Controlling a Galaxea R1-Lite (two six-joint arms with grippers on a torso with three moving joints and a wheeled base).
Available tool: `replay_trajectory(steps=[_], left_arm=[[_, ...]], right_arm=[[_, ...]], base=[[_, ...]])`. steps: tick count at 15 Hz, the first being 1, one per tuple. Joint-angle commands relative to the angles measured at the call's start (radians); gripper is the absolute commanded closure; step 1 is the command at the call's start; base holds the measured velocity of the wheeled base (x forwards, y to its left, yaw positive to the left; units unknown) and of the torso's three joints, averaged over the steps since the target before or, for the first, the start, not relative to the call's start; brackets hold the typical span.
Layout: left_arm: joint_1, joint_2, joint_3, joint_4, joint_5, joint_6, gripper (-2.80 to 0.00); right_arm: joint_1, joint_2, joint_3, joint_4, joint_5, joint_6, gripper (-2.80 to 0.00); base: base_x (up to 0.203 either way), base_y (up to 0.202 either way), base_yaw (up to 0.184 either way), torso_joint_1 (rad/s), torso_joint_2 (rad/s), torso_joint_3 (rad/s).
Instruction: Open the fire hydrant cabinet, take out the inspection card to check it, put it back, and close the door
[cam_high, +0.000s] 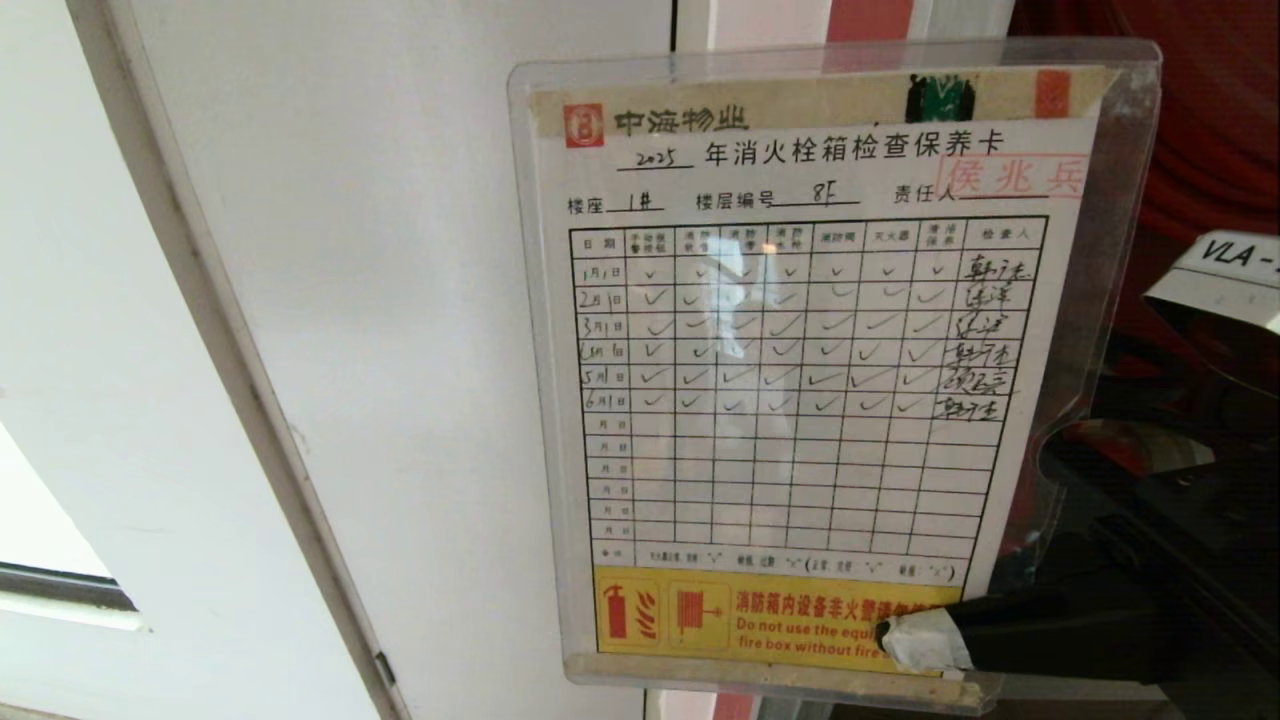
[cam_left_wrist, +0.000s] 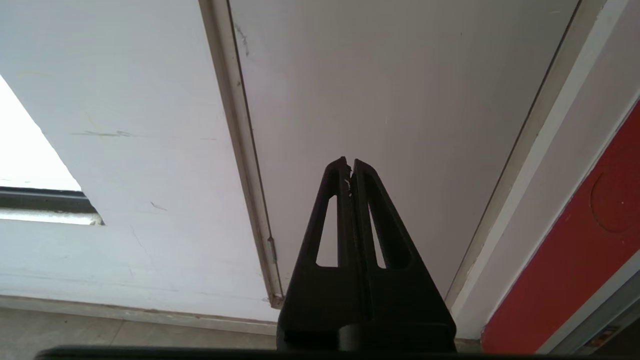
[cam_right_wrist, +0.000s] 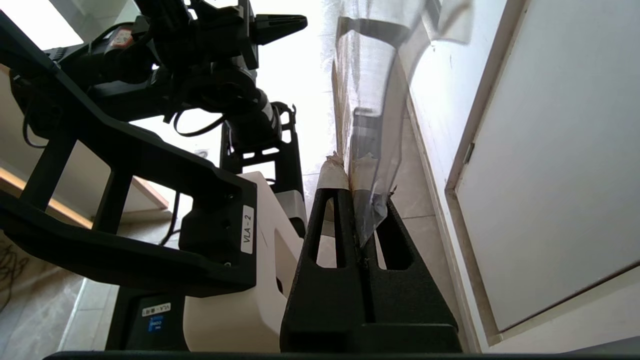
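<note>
The inspection card (cam_high: 790, 370), a white sheet with a red logo and a grid of dates and ticks in a clear sleeve, is held upright close before the head camera. My right gripper (cam_high: 925, 640) is shut on its lower right corner, with taped fingertips. In the right wrist view the sleeve (cam_right_wrist: 367, 100) shows edge-on, rising out of the right gripper (cam_right_wrist: 351, 172). The red inside of the fire hydrant cabinet (cam_high: 1210, 130) shows behind the card at the upper right. Its door is out of view. My left gripper (cam_left_wrist: 350, 165) is shut and empty, pointing at a white panel.
A plain white door (cam_high: 380, 300) with a grey frame fills the left behind the card. A red surface (cam_left_wrist: 590, 240) lies to the right of the white door (cam_left_wrist: 390, 90). My own body and left arm (cam_right_wrist: 150, 150) stand close beside the right gripper.
</note>
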Motion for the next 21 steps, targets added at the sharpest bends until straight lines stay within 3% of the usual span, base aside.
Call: replay_trajectory(steps=[1, 14, 21], left_arm=[[0.0, 0.001, 0.0, 0.0, 0.0, -0.001, 0.0], [0.0, 0.001, 0.0, 0.0, 0.0, -0.001, 0.0], [0.0, 0.001, 0.0, 0.0, 0.0, -0.001, 0.0]], right_arm=[[0.004, 0.003, -0.001, 0.0, 0.004, -0.001, 0.0], [0.041, -0.017, 0.003, 0.007, 0.004, 0.005, 0.0], [0.038, -0.153, 0.054, 0.006, -0.069, 0.186, 0.0]], base=[[0.0, 0.0, 0.0, 0.0, 0.0, 0.0], [0.0, 0.0, 0.0, 0.0, 0.0, 0.0], [0.0, 0.0, 0.0, 0.0, 0.0, 0.0]])
